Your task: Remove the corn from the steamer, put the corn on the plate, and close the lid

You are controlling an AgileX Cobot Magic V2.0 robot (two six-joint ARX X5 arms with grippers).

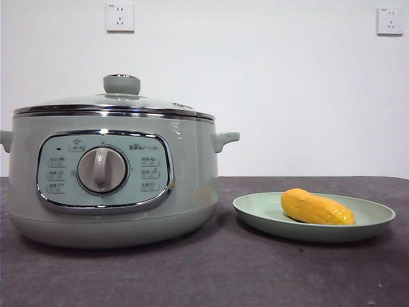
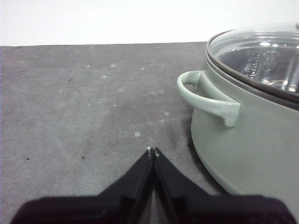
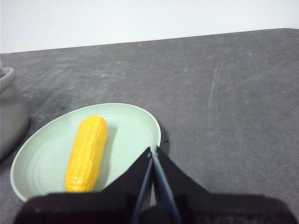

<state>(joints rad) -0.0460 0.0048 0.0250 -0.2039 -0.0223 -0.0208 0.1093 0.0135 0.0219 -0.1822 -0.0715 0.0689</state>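
The corn (image 1: 316, 208) lies on the pale green plate (image 1: 377, 220) to the right of the steamer (image 1: 185, 173). The lid (image 1: 121, 96) sits closed on the steamer, its knob on top. In the right wrist view the corn (image 3: 87, 153) lies lengthwise on the plate (image 3: 135, 126), and my right gripper (image 3: 153, 150) is shut and empty, its tips over the plate's rim, apart from the corn. In the left wrist view my left gripper (image 2: 152, 151) is shut and empty above the dark table, beside the steamer's side handle (image 2: 208, 97) and glass lid (image 2: 261, 56). Neither gripper shows in the front view.
The dark grey tabletop (image 1: 211, 268) runs to a white wall with two sockets (image 1: 120, 17). The steamer's edge shows in the right wrist view (image 3: 9, 112) close beside the plate.
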